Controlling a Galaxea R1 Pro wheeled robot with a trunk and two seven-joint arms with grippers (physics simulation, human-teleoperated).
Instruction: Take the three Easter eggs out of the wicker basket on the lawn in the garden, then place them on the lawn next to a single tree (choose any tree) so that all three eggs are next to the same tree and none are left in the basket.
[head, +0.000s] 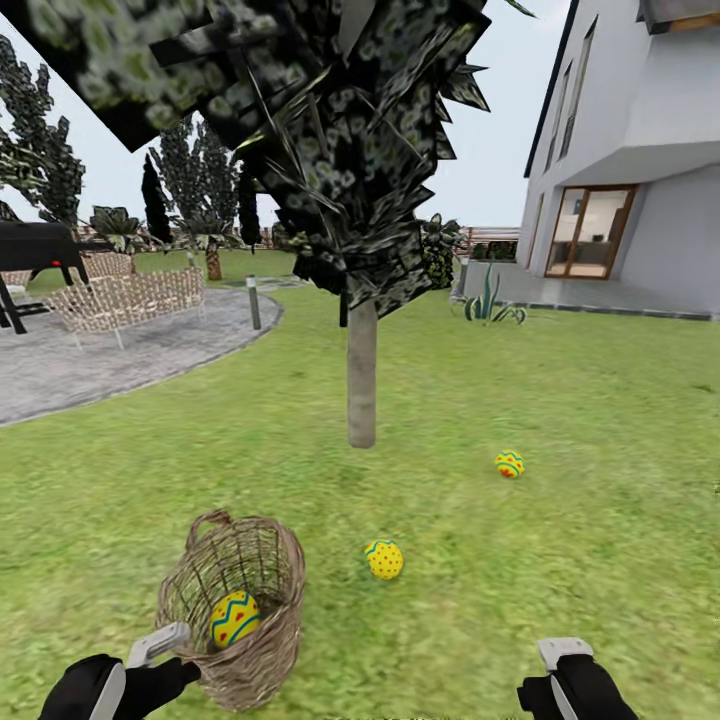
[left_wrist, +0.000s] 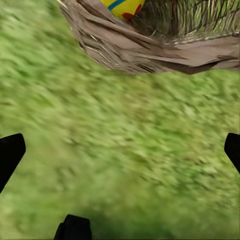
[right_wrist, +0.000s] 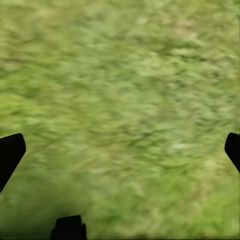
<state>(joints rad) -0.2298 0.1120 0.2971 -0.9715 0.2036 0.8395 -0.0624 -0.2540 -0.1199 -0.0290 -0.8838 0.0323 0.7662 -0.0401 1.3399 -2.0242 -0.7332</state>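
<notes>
One Easter egg (head: 234, 618) still lies in the wicker basket (head: 262, 650), low against the inner wall; the left wrist view catches its yellow shell (left_wrist: 123, 7) just past the woven rim (left_wrist: 150, 52). Two more eggs are out on the lawn (head: 560, 480): one (head: 384, 559) just beside the basket toward the tree, the other (head: 509, 464) farther on, right of the trunk (head: 361, 372). The basket leans, its mouth turned toward the robot. The left pincer (head: 160, 645) hangs at the basket's near rim, and its wrist view shows the fingertips (left_wrist: 11, 152) spread wide with nothing between them. The right pincer (head: 562, 655) hovers over bare grass well to the right, equally wide and empty. The step in hand looks to be fetching the last egg. To do it well, the left arm should probably enter through the open mouth, clear of the wicker, straddle the egg across its middle, and close gently, since a round shell may slip or roll deeper.
</notes>
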